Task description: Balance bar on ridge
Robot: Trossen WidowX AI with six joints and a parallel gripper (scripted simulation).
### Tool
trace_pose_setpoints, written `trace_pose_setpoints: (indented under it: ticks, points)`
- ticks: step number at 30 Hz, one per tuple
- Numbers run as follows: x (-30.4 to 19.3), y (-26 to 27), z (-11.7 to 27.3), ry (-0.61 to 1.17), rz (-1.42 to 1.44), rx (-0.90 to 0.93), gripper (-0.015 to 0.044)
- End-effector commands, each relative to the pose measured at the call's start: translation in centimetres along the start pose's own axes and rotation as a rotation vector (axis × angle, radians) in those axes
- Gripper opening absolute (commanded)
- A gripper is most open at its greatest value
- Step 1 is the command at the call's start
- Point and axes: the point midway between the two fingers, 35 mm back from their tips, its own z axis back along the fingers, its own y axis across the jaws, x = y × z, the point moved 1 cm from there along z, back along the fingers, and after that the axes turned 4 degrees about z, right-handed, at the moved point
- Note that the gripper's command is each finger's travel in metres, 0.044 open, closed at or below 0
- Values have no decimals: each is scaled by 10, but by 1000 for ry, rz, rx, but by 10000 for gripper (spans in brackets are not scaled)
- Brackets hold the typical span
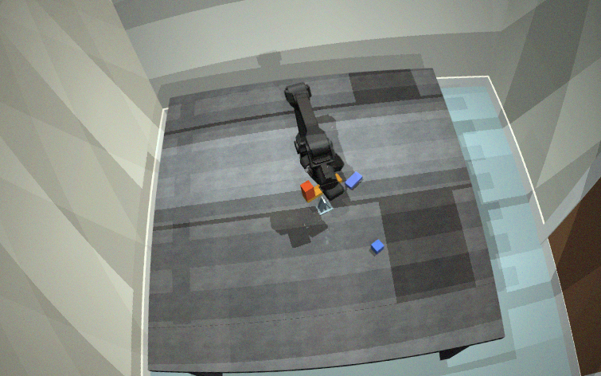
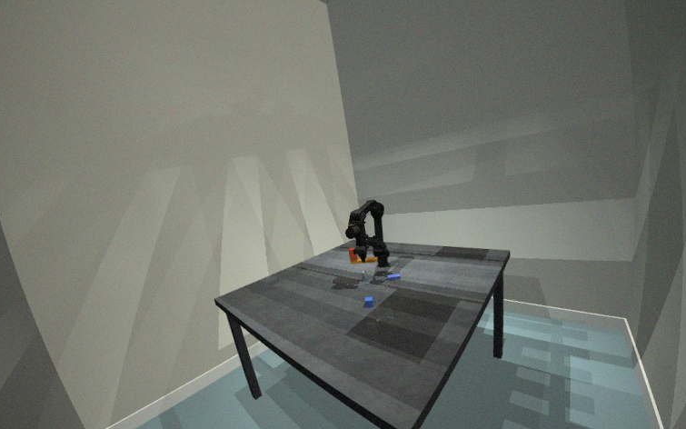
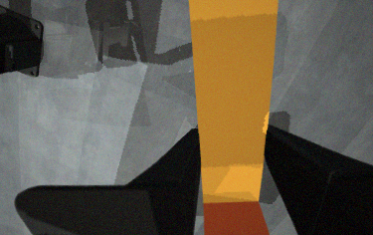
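The orange-yellow bar (image 1: 318, 190) (image 2: 370, 259) (image 3: 234, 90) has a red-orange block (image 1: 307, 190) (image 2: 352, 254) (image 3: 234, 218) on one end. My gripper (image 1: 328, 185) (image 2: 363, 259) (image 3: 229, 133) is shut on the bar between its ends and holds it above the table, looking close to level in the exterior view. The arm covers part of the bar in the top view. The pale blue-grey ridge (image 1: 324, 205) (image 2: 364, 277) stands on the table, apart from the bar, in front of the gripper in the top view. The ridge does not show in the wrist view.
A flat blue block (image 1: 353, 180) (image 2: 393, 276) lies on the table (image 1: 228, 289) (image 2: 303, 304) right of the gripper in the top view. A blue cube (image 1: 377, 245) (image 2: 368, 302) lies farther toward the front right there. The arm's base is behind the bar.
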Motion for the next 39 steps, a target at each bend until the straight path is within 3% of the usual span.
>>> trace_pose_setpoints:
  ticks: [1,39]
  points:
    - [11,-8,2,4,-69,-4,0]
    - [17,-17,-42,3,-109,-4,0]
